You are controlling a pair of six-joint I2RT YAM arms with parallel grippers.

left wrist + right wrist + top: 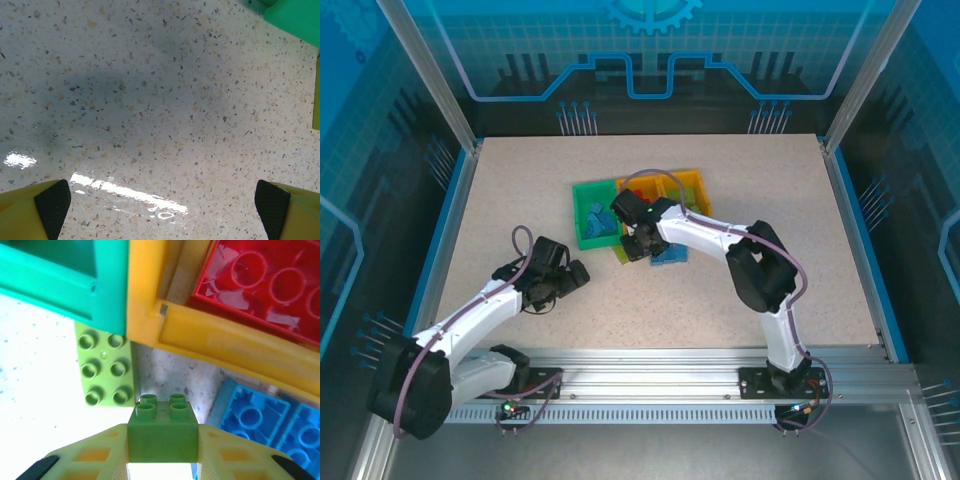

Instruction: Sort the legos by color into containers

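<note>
My right gripper (161,442) is shut on a dark green lego (161,432), held studs-forward just above the table in front of the bins. Beside it a lime green lego (104,367) lies flat against the green bin (65,275). The neighbouring orange bin (200,335) holds a red lego (265,285). Blue legos (260,422) lie on the table to the right. From above, the green bin (588,205), two orange bins (682,185) and the right gripper (638,243) sit mid-table. My left gripper (162,210) is open over bare tabletop, its pads (52,205) wide apart.
The speckled table (500,200) has free room left and right of the bins. A corner of the green bin (295,17) is at the top right of the left wrist view. Blue loose bricks (670,255) lie just in front of the orange bins. Raised blue rails edge the table.
</note>
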